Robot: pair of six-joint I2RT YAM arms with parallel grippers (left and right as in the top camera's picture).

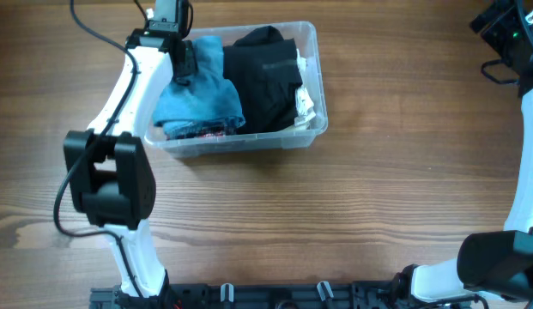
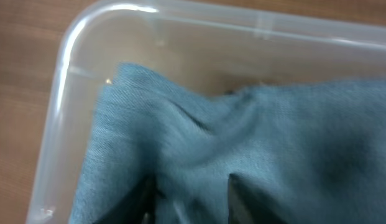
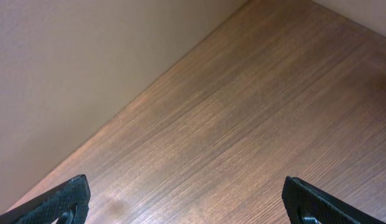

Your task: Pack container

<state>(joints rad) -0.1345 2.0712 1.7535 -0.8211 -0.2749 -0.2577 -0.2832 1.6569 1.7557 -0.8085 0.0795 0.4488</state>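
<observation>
Container (image 1: 249, 142) of clear plastic stands on the wooden tabletop (image 1: 378, 197), left of centre, with a blue garment (image 1: 206, 90) and a black garment (image 1: 262, 73) side by side inside it. The left fingers (image 2: 237, 205) press into the blue cloth near the container's corner; I cannot tell if they grasp it. The right fingers (image 3: 62, 199) are released, spread wide over bare wood, well apart from the container.

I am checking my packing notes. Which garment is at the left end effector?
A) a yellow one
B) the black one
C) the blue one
C: the left end effector sits on the blue garment inside the container, with the black garment beside it.
</observation>
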